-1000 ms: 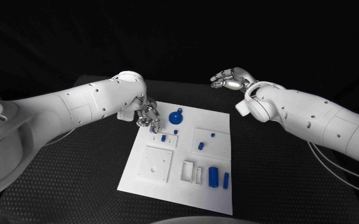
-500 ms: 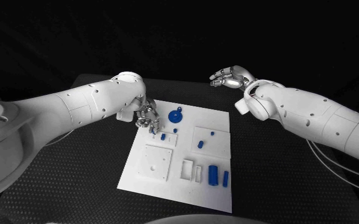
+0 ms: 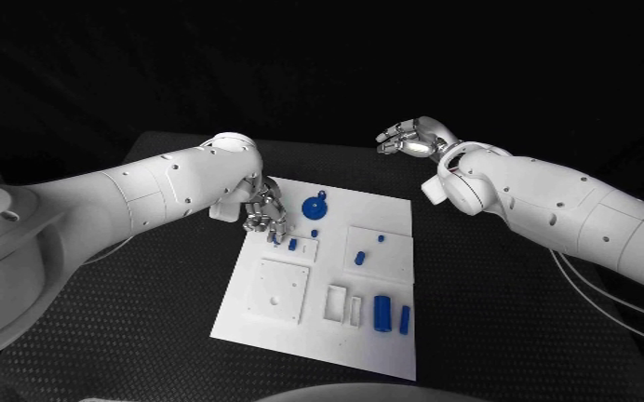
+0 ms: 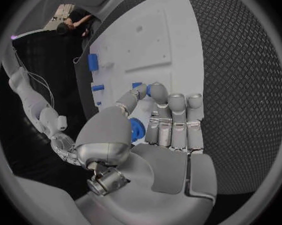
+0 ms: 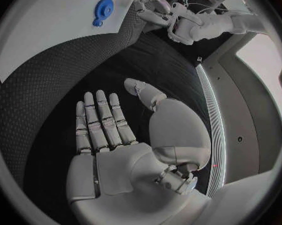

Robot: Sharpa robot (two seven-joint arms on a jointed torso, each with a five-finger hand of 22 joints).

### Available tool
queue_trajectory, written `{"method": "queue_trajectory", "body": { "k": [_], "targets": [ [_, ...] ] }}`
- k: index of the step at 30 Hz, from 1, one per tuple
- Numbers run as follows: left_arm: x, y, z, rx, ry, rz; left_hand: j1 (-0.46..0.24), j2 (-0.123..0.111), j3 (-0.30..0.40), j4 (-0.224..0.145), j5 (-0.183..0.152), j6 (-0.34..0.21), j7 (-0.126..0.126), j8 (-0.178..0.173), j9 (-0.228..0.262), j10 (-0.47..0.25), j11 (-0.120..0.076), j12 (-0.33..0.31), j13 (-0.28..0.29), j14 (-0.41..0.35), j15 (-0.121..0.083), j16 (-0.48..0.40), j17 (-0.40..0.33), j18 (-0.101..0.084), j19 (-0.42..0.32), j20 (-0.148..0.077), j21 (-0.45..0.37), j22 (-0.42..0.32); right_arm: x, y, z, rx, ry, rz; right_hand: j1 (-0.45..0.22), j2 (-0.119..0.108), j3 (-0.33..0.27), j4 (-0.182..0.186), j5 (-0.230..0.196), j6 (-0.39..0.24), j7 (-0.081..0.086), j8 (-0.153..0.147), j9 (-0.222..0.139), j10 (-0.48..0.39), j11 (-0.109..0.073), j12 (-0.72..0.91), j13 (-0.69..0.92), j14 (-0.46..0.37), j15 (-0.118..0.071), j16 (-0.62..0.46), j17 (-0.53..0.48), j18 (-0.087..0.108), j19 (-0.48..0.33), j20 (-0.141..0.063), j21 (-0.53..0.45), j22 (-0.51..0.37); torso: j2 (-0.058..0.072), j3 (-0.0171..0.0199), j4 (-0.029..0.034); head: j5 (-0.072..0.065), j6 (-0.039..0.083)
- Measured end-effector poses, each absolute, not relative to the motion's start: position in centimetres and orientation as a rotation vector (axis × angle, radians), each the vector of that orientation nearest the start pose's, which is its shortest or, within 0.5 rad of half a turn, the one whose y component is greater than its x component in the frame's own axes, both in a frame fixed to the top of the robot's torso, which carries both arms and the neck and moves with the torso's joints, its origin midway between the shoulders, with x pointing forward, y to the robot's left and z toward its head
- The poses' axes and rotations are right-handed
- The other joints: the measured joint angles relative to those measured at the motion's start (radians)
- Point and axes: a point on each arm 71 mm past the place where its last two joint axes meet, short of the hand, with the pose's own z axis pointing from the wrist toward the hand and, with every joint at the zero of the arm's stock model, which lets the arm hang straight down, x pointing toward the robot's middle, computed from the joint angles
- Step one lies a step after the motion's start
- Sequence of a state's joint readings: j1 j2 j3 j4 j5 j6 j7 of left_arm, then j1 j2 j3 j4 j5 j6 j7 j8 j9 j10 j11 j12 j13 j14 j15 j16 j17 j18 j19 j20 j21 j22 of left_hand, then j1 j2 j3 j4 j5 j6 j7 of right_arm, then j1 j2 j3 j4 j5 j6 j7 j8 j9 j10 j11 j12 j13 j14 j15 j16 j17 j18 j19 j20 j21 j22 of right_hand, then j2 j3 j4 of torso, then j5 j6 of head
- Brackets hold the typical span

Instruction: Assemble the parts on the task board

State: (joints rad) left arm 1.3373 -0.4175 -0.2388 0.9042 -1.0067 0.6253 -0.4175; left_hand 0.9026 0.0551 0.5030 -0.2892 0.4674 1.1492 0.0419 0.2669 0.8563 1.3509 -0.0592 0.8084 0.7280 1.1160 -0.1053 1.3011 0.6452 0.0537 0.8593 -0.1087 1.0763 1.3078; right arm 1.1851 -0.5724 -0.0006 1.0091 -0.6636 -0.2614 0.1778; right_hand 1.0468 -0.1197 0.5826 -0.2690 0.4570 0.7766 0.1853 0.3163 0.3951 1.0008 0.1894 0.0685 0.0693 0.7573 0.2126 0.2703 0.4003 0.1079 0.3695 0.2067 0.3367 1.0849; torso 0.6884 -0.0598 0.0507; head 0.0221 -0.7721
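The left hand [image 3: 264,213], fingers bent and perhaps holding a part, hangs at the far left edge of the task board [image 3: 269,323], just beside the small blue part [image 3: 293,245], while the right hand [image 3: 413,140], spread and holding nothing, stays well apart past the board's far side.

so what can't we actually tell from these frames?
- Left hand, head view: its fingers cover the far left corner of the task board; whether they pinch a part is unclear.
- Left wrist view: a blue part sits behind the thumb and fingers, mostly hidden; held or lying beneath cannot be told.
- Small blue parts in the board's slots, head view: too small to tell seated or loose.
- Right hand open, off the board.
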Motion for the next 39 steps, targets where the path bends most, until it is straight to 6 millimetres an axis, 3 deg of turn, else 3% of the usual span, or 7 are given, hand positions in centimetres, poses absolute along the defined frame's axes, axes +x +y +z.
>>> {"method": "queue_trajectory", "body": {
  "k": [39],
  "targets": [
    [55.22, 18.42, -25.26, 0.092, 2.724, -0.171, 0.0, 0.0, 0.001, 0.001, -0.002, 0.0, 0.0, 0.0, 0.013, 0.0, 0.0, 0.004, 0.0, 0.002, -0.002, 0.004, 0.0, 0.0, 0.0, 0.0, 0.0, 0.0, 57.03, -21.55, -20.93, 0.594, 1.636, 1.02, 0.0, 0.0, 0.0, 0.0, 0.0, 0.0, 0.0, 0.0, -0.001, 0.0, 0.0, 0.0, 0.0, 0.0, 0.0, 0.0, -0.001, 0.0, 0.0, 0.0, 0.0, 0.002, 0.0, 0.0001, 0.0006, 0.001, -0.002]
  ]
}}
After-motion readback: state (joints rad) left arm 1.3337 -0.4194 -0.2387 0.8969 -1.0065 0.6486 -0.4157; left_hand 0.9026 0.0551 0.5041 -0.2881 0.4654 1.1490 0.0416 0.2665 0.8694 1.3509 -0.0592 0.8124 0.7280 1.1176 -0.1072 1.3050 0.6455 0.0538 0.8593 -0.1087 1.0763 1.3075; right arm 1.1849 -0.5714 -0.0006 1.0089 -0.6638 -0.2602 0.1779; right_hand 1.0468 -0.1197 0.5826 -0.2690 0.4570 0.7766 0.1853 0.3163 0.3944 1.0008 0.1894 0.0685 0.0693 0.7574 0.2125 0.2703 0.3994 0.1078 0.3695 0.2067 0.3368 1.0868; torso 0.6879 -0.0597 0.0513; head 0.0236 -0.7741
